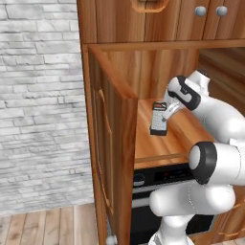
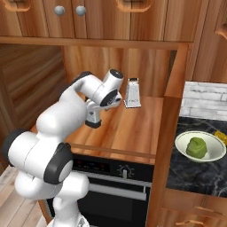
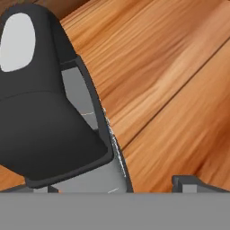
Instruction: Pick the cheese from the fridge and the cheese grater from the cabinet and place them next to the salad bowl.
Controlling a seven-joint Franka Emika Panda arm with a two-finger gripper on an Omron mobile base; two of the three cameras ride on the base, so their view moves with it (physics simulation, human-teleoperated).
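Gripper (image 2: 93, 120) is spread wide inside the open cabinet (image 2: 133, 128), pointing down at the silver grater (image 1: 159, 119), which stands upright on the shelf directly under the hand. In the hand view that grater's black handle sits right beside the fingers; can't tell if a pad touches it, nothing is pinched. The same grater (image 2: 132, 93) stands upright on the shelf, right beside the gripper, tapered with a small dark top. Salad bowl (image 2: 200, 147) sits on the dark counter (image 2: 195, 173) right of the cabinet.

A kitchen: wood-grain cupboards (image 2: 133, 17), a built-in black oven (image 2: 111, 186), dark marble counter (image 2: 199, 173), white brick wall (image 1: 38, 95).
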